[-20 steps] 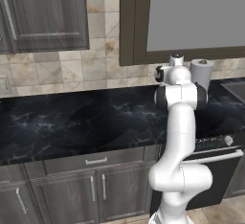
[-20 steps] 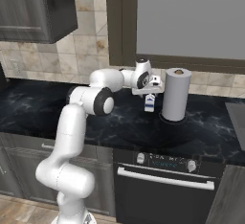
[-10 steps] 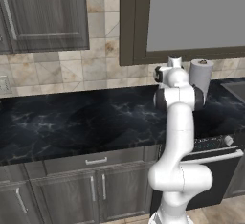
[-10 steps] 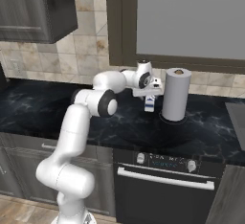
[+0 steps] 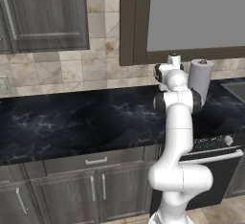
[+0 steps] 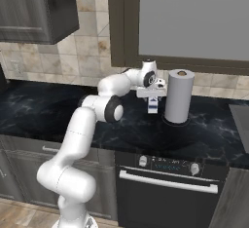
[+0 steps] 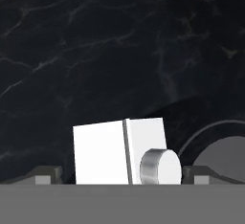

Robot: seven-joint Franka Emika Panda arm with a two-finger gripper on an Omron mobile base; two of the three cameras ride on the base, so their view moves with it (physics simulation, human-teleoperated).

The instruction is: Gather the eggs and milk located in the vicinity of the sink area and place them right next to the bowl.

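Arm: the white Franka arm with dark joints rises from the base and reaches forward over the black marbled stone counter (image 6: 58, 110) towards the back wall.
Gripper: the two-finger gripper (image 6: 152, 99) points straight down over the counter, jaws spread wide, one dark fingertip (image 7: 45, 175) on each side of the carton top in the hand view; nothing is gripped.
Milk: the small white gable-top milk carton with a dark bluish label (image 6: 152, 107) stands upright on the counter directly under the hand, between the open fingers; in the hand view its white gable top (image 7: 119, 151) and grey round cap sit just ahead of the tips.
Neighbour: the tall white paper-towel roll on a dark round base (image 6: 178, 97) stands just beside the carton, on its right in the right base view.
Backdrop: beige tiled wall and a dark-framed window (image 5: 191, 17) lie behind; a dark grey wall cabinet (image 5: 43, 12) hangs to the left.
Step, as judged: the hand appears lined up above the carton for a grasp, with the descent and closing not yet done.
Risk one: the outer finger could strike the towel roll on the way down, because the gap between roll and carton looks tight.
Risk two: closing too high, on the sloped gable or the cap, could let the carton slip or tip.
Risk three: an off-centre closure could push the carton sideways against the roll.
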